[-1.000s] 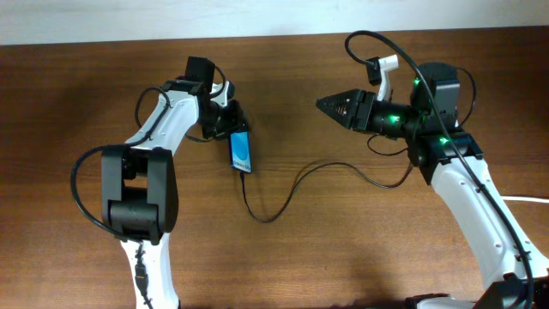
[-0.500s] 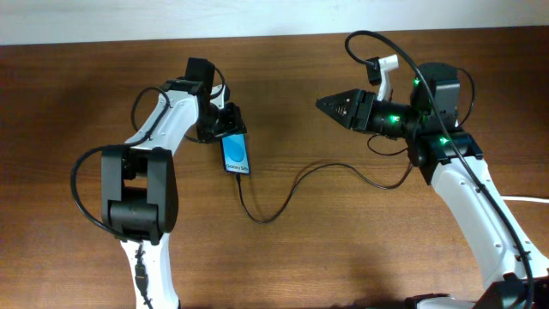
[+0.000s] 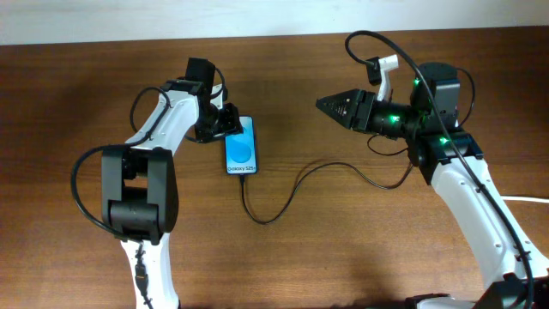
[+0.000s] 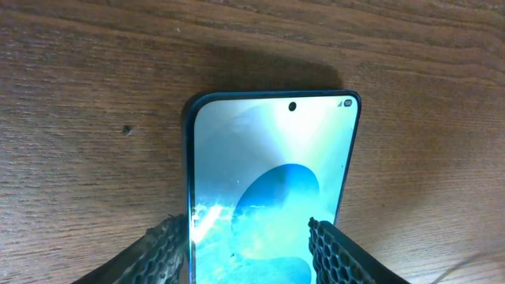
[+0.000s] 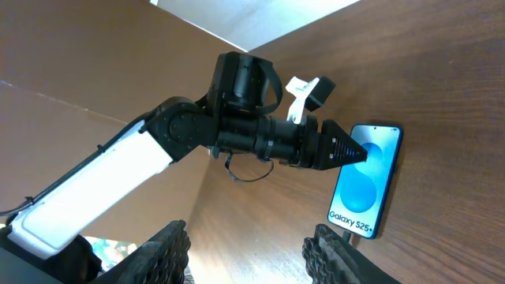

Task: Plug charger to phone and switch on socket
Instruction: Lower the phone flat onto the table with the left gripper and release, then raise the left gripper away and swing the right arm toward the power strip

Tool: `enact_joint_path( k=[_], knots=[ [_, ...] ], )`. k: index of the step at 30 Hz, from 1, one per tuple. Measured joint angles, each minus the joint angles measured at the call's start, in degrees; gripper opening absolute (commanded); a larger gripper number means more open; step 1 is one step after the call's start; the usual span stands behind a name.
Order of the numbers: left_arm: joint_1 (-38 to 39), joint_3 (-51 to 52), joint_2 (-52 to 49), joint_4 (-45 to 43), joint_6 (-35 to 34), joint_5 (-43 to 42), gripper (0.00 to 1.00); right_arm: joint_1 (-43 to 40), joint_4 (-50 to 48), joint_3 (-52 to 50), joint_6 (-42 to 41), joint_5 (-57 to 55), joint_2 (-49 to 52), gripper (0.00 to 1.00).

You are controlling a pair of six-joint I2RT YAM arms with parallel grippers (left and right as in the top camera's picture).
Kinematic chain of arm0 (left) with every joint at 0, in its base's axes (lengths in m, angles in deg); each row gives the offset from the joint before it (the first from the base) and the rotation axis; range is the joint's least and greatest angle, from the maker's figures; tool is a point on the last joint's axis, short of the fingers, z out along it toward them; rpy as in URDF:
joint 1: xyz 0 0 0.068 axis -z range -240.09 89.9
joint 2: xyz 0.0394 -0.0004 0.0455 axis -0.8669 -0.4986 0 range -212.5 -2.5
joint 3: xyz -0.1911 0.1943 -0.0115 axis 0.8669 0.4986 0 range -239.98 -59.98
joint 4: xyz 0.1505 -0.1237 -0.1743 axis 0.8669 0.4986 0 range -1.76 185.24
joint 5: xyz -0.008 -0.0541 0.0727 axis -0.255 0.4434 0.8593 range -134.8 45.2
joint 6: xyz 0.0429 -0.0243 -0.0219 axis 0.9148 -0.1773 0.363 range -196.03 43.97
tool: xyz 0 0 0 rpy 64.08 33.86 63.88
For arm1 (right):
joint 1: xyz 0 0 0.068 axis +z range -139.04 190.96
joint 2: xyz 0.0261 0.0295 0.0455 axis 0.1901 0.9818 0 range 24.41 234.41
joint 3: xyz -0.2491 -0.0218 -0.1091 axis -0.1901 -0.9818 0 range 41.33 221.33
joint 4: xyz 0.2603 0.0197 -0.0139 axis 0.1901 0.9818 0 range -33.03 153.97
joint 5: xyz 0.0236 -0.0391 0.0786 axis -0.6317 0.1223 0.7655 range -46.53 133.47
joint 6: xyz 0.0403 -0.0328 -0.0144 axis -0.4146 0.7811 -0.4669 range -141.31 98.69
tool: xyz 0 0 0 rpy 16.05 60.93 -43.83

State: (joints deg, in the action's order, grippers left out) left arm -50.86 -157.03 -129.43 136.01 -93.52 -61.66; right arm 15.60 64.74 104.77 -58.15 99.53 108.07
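Observation:
The phone [image 3: 241, 148] lies flat on the wooden table, its blue screen up and reading "Galaxy S25+". It also shows in the left wrist view [image 4: 268, 173] and the right wrist view [image 5: 367, 189]. The charger cable [image 3: 300, 174] runs from the phone's bottom end in a curve toward the right arm. Its black plug tip [image 5: 348, 237] sits in the phone's port. My left gripper [image 3: 227, 122] is open at the phone's upper left, its fingers [image 4: 246, 256] either side of the screen. My right gripper [image 3: 322, 104] is open and empty [image 5: 246, 252], held above the table to the phone's right. The socket is out of view.
A thin white cord [image 3: 527, 199] shows at the right edge of the table. A pale wall [image 3: 274, 15] runs along the table's far edge. The left arm's white link [image 5: 102, 181] fills the left of the right wrist view.
The phone has turned from standing tilted on its long edge to lying flat with the screen up, and has shifted slightly right. The right arm has not moved.

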Motion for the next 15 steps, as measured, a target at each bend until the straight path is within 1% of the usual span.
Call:
enact_joint_path(
  k=[3, 4, 7, 10, 11, 15],
  knots=[
    [0.0, 0.0, 0.0, -0.2, 0.0, 0.2, 0.79, 0.0, 0.0, 0.0, 0.1, 0.0, 0.0, 0.53],
    [0.0, -0.1, 0.0, -0.2, 0.0, 0.8, 0.81, 0.0, 0.0, 0.0, 0.0, 0.0, 0.0, 0.53],
    [-0.3, -1.6, 0.0, 1.4, 0.2, 2.3, 0.82, 0.0, 0.0, 0.0, 0.7, 0.0, 0.0, 0.53],
    [-1.2, -5.9, 0.0, 4.1, 0.6, 3.3, 0.82, 0.0, 0.0, 0.0, 1.1, 0.0, 0.0, 0.53],
    [-1.7, -7.8, 0.0, 5.4, 0.9, 3.7, 0.82, 0.0, 0.0, 0.0, 1.3, 0.0, 0.0, 0.55],
    [-3.1, -14.9, 0.4, 10.6, 2.7, 5.2, 0.82, 0.0, 0.0, 0.0, 2.3, 0.0, 0.0, 0.57]
  ],
)
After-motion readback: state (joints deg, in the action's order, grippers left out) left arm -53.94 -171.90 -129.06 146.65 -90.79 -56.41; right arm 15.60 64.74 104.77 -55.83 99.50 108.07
